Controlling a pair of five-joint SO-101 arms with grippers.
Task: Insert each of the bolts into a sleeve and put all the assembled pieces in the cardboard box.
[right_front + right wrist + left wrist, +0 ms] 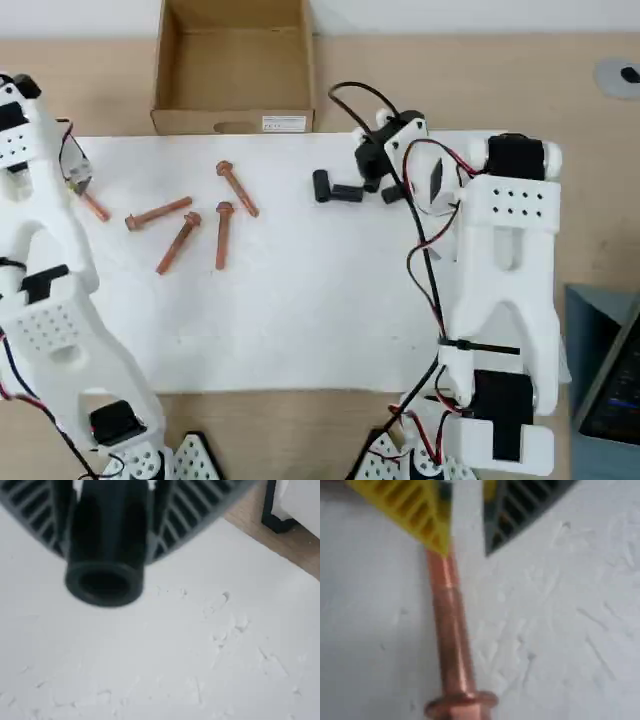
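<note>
- Step in hand, as judged: picking up the first pair; no bolt sits in a sleeve yet.
- Right claw (112,530) pinches a sleeve (105,582), bore outward, over the counter (320,300).
- Left claw (465,537) is spread, one finger covering the tip of a bolt (451,630) lying on the counter.
- Next move calls for closing on the bolt, then aligning shaft with bore.

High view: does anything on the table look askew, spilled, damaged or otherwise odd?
Nothing stands out. The bolts lie loose on the white mat, the sleeves lie beside the right arm, whose jaws hold one sleeve, and the cardboard box stands upright and empty past the mat.
</note>
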